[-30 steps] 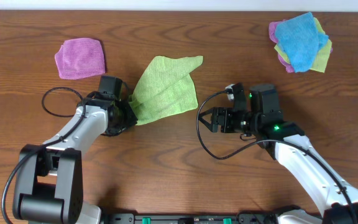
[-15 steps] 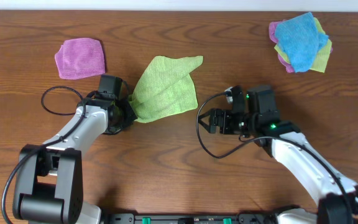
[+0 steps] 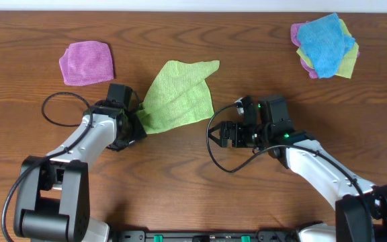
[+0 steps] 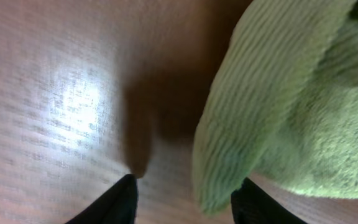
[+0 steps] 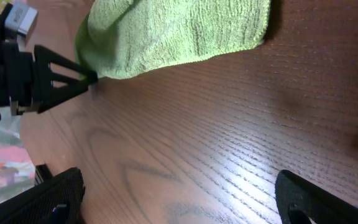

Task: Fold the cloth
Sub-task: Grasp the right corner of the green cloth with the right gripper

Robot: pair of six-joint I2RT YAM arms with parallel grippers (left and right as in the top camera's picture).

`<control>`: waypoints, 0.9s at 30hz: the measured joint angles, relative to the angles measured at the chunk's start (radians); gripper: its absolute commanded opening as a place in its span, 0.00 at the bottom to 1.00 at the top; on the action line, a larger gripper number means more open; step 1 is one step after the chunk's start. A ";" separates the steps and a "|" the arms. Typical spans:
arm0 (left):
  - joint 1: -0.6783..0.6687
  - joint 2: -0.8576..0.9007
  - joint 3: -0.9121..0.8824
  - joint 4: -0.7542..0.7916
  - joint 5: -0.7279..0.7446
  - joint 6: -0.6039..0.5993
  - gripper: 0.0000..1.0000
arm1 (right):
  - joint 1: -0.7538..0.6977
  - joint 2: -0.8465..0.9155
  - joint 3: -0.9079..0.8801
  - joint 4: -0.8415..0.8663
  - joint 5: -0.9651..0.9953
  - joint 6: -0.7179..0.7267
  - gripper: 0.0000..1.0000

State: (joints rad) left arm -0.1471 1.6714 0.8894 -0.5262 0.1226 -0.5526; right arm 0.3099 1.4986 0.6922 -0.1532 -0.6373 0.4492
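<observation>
The lime-green cloth [image 3: 179, 94] lies partly folded and rumpled on the table, left of centre. My left gripper [image 3: 135, 123] sits at its lower-left corner. In the left wrist view the cloth's corner [image 4: 272, 93] droops between the parted jaws, close beside the right finger [image 4: 260, 208], and bare wood shows by the left finger [image 4: 114, 205]; the left gripper [image 4: 186, 182] is open. My right gripper [image 3: 215, 134] stands wide open just right of the cloth's lower edge, low over bare wood. From the right wrist, the cloth [image 5: 179, 31] lies ahead of the right gripper [image 5: 179, 180].
A purple cloth [image 3: 86, 62] lies at the back left. A pile of cloths topped by a blue one [image 3: 324, 46] sits at the back right. A black cable [image 3: 59, 111] loops beside the left arm, and another [image 3: 224, 161] curls over the right arm.
The left gripper shut on the cloth's corner, then opened again. The right arm slid left toward the cloth, with its jaws widening. The cloth barely shifted.
</observation>
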 measured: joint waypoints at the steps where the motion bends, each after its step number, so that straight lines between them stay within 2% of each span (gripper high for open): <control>1: 0.000 0.000 0.000 0.011 -0.003 0.001 0.54 | 0.000 0.000 0.000 0.001 -0.001 0.000 0.98; 9: 0.000 0.000 0.000 0.071 -0.022 0.003 0.54 | 0.000 0.000 0.000 0.002 -0.004 0.000 0.97; 15: 0.000 0.000 0.000 0.112 -0.057 0.003 0.47 | 0.000 0.000 0.000 0.002 -0.006 0.000 0.97; 19: 0.000 0.000 0.000 0.127 -0.072 0.003 0.34 | 0.000 0.000 0.000 0.002 -0.007 0.000 0.97; 24: 0.000 0.000 0.000 0.134 -0.078 0.003 0.30 | 0.000 0.000 0.000 0.002 -0.007 0.000 0.97; 27: 0.000 0.005 0.000 0.134 -0.076 0.003 0.31 | 0.000 0.000 0.000 0.002 -0.007 0.000 0.98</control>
State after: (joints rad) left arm -0.1471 1.6764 0.8898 -0.3920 0.0463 -0.5491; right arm 0.3099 1.4986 0.6922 -0.1516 -0.6441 0.4492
